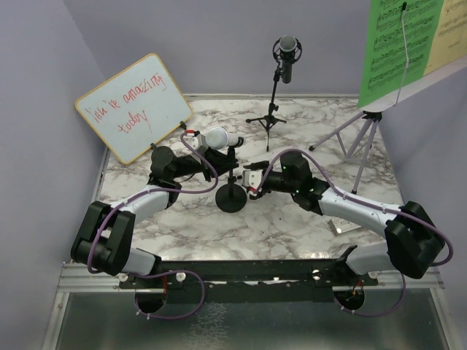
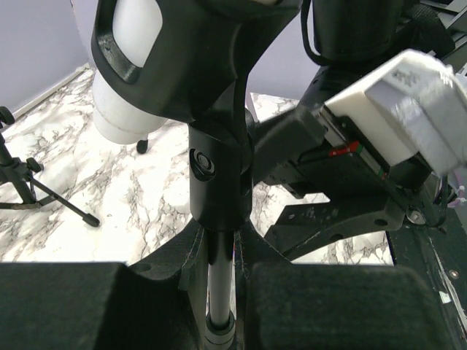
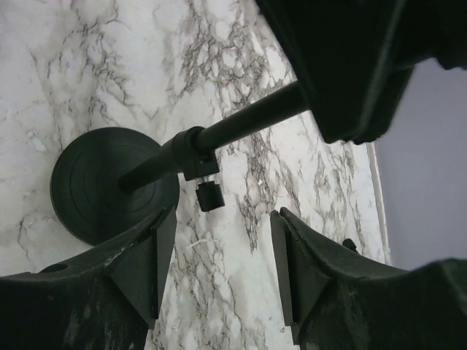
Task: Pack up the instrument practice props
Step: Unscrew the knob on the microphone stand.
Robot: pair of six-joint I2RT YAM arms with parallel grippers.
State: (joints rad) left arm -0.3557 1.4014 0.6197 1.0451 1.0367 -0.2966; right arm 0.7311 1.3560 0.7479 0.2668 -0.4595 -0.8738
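The black round-base mic holder (image 1: 232,198) stands mid-table with a grey-headed microphone (image 1: 219,137) in its clip. My left gripper (image 1: 210,163) is shut on the holder's thin pole (image 2: 219,270), just under the clip; the mic's white body (image 2: 128,80) is above it. My right gripper (image 1: 252,184) is open and empty, just right of the pole. In the right wrist view the round base (image 3: 102,182) and pole (image 3: 241,120) lie beyond my open gripper (image 3: 219,270). The second microphone (image 1: 287,47) sits on the black tripod (image 1: 268,117) at the back.
The lilac music rack (image 1: 365,138) stands at the back right with green (image 1: 398,51) and yellow (image 1: 449,29) sheets. A whiteboard (image 1: 135,106) leans at the back left. A small white device (image 1: 343,227) lies by my right arm. Purple walls close in the table.
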